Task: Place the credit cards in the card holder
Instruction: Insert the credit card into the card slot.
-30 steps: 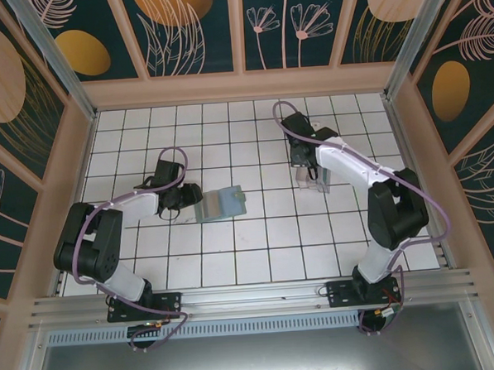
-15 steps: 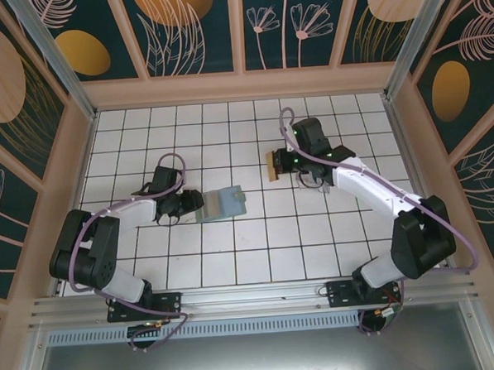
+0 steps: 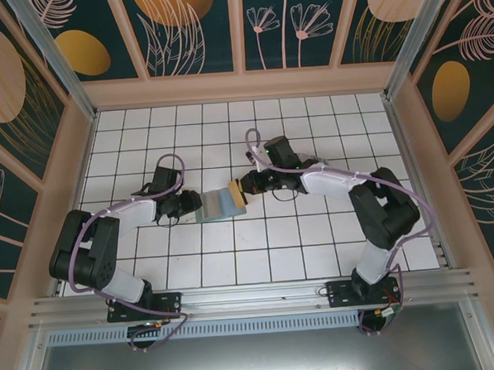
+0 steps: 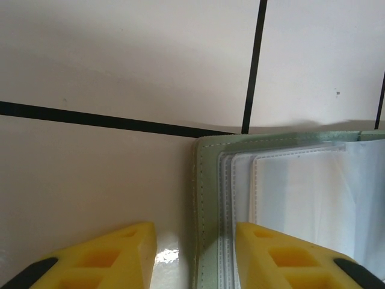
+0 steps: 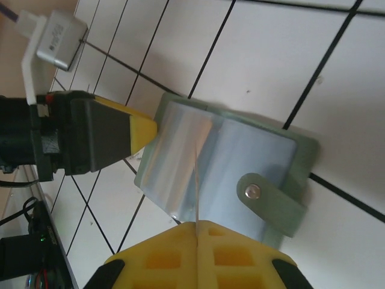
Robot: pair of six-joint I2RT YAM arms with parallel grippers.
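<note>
Insertion step: right gripper (image 5: 197,226) clenched on a card (image 3: 234,190), held edge-on over the open holder (image 3: 213,206) lying mid-table, left gripper (image 4: 194,235) parted, straddling the holder's edge; next move, I judge, needs the card's edge aligned with a sleeve mouth.

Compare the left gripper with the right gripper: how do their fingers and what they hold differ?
The left gripper has its fingers apart; the right gripper has them shut. The left gripper holds nothing, with one finger over an edge of the card holder; the right gripper pinches a credit card. Both have yellow fingers and hang at the open card holder.
</note>
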